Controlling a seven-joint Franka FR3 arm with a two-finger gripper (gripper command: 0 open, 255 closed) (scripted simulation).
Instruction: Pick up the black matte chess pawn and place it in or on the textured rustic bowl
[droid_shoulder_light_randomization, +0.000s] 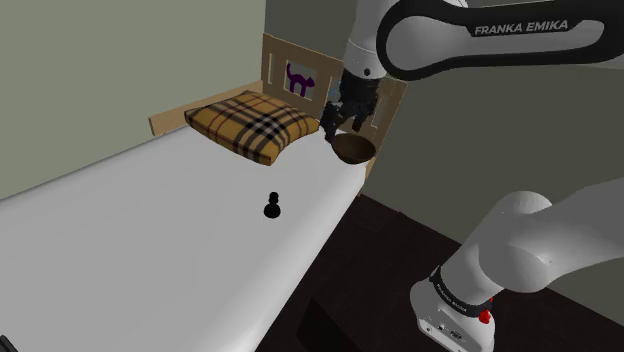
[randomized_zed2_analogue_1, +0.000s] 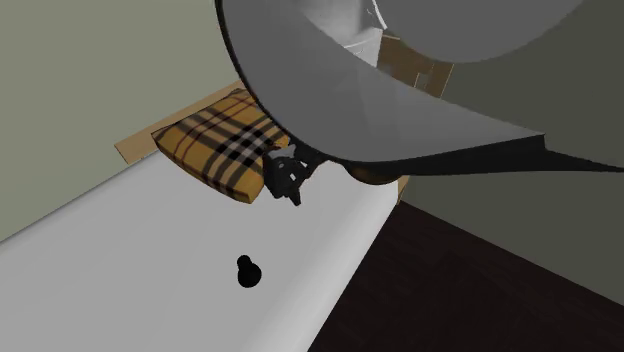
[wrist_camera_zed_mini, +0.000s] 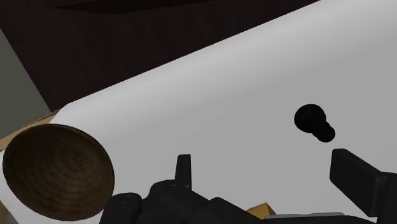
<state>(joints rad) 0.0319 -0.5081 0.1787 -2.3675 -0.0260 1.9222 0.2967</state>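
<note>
Over the bed's far corner: the gripper (wrist_camera_zed_mini: 264, 170) hangs beside the bowl, with its two black fingers spread wide and nothing between them.
Pawn: a small black chess pawn (droid_shoulder_light_randomization: 271, 207) stands alone on the white bed (droid_shoulder_light_randomization: 150, 230). In the shoulder view it looks upright, round head over a wider foot.
Pawn's place: in the shoulder view it is at about 8 o'clock from the bowl, well apart from it, and near 6 o'clock from the pillow. In the wrist view it lies on the sheet beyond the fingertips, closer to one finger than to the other.
Handling: I judge it light, stiff and unlikely to break. The dull finish should give the fingers some bite, but the rounded head could squirt out of a pinch.
Where to hold: probably the waist below the head, one finger on each side, coming straight down so the foot does not get knocked over.
Bowl: a brown bowl (wrist_camera_zed_mini: 57, 172) with fine ringed ridges inside sits at the bed's edge, at about 3 o'clock from the pillow in the shoulder view.
Bowl's contents: nothing, as its inside is bare.
Pillow: a tan plaid pillow (droid_shoulder_light_randomization: 252, 125) lies against the wooden headboard (droid_shoulder_light_randomization: 275, 55), which carries a purple cat picture.
Risk: the bowl is close to the bed's edge, so a hard drop could nudge it off.
</note>
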